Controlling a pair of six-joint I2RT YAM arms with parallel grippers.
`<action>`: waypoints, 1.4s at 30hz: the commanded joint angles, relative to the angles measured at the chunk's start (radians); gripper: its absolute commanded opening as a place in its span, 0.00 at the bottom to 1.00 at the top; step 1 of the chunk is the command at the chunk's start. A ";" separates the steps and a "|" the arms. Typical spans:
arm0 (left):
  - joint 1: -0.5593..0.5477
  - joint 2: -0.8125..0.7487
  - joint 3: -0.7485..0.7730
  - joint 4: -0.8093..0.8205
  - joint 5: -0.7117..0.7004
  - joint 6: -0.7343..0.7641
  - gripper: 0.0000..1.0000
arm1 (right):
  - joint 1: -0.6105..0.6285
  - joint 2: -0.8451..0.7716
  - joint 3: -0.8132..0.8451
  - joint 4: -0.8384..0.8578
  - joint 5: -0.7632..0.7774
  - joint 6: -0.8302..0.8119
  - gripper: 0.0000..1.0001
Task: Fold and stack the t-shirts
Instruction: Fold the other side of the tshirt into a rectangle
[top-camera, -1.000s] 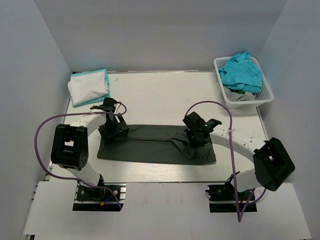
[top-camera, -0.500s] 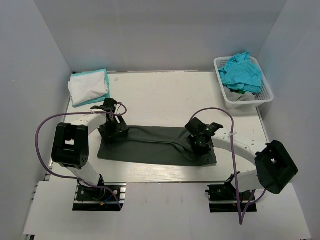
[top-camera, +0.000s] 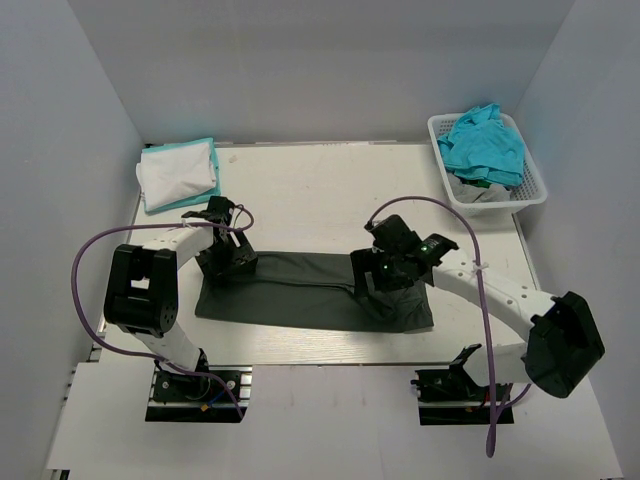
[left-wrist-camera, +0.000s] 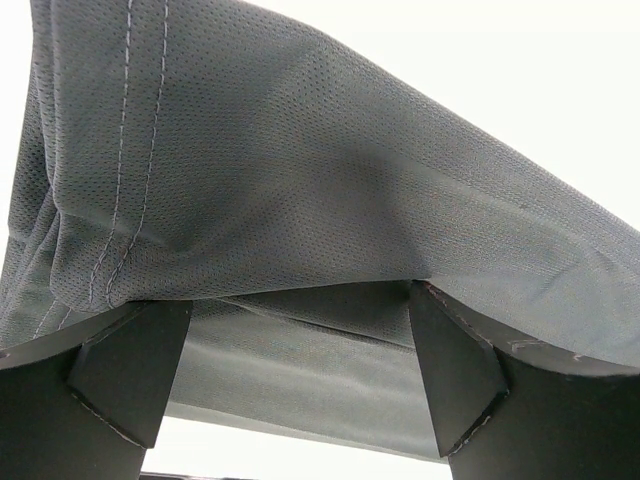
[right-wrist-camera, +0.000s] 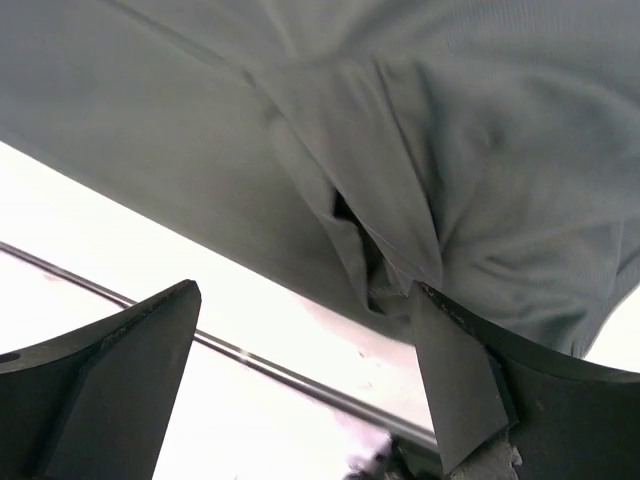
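Right claw (top-camera: 388, 272) has slid left along the dark charcoal t-shirt (top-camera: 290, 298) since a second ago, its arm stretched further out; left claw (top-camera: 226, 256) unmoved at the shirt's left end. Both claws spread wide, cloth lying between the left one's fingers only, nothing pinched. Shirt lies as a long folded band across the near counter (top-camera: 320, 190), twin stitch lines on its hem (left-wrist-camera: 110, 200); white t-shirt (top-camera: 178, 175) folded atop turquoise t-shirt (top-camera: 208, 150), far left corner.

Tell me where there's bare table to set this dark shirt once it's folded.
Free: the far middle of the table, between the folded white-and-turquoise stack and the basket; also a narrow strip along the near edge. Crowded: the near middle, where the dark shirt lies under the left gripper and right gripper.
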 joint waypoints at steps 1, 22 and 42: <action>0.006 -0.030 0.023 -0.015 -0.008 0.004 1.00 | -0.012 -0.019 0.013 0.068 -0.025 0.021 0.90; 0.006 -0.078 0.059 -0.044 -0.018 0.004 1.00 | -0.027 0.108 -0.098 0.186 -0.270 -0.033 0.90; -0.003 -0.041 0.229 -0.178 -0.051 0.052 1.00 | -0.163 0.071 -0.075 0.037 -0.025 0.147 0.90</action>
